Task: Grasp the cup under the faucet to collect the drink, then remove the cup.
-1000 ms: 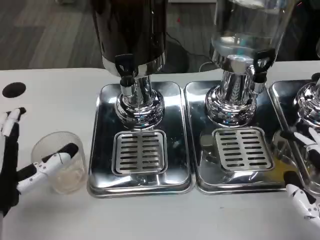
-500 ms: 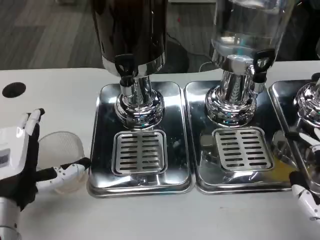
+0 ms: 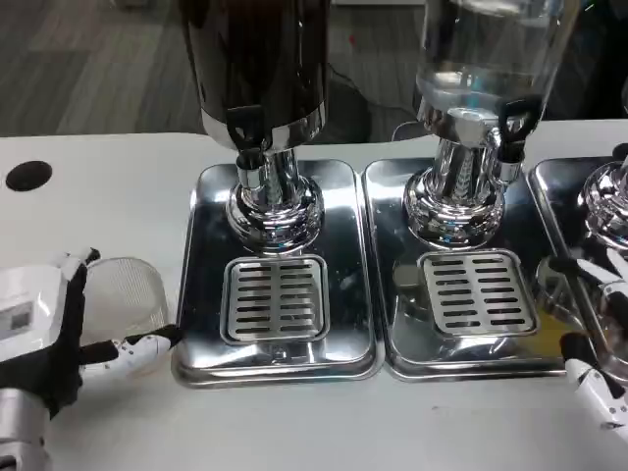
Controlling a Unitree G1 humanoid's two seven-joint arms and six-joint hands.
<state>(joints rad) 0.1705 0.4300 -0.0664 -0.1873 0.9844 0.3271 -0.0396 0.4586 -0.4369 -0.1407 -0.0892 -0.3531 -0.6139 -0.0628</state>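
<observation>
A clear plastic cup (image 3: 130, 294) stands on the white table at the lower left, just left of the left steel tray (image 3: 201, 294). My left hand (image 3: 44, 339) wraps around it from the left. Its white back faces the camera, and the thumb (image 3: 132, 347) crosses the cup's front near the base. The hand hides the cup's left side. The black faucet (image 3: 245, 132) of the dark dispenser hangs above the slotted grate (image 3: 275, 299), with nothing under it. My right hand (image 3: 597, 378) waits at the lower right edge, fingers apart and holding nothing.
A second dispenser (image 3: 481, 59) with clear liquid stands over its own tray (image 3: 392, 324) and grate (image 3: 476, 292). A third tray (image 3: 559, 196) starts at the right edge. A black round hole (image 3: 27, 176) marks the table at the far left.
My left hand has come down and turned around the cup, so its white back now covers the cup's left side. The right hand has barely moved.
</observation>
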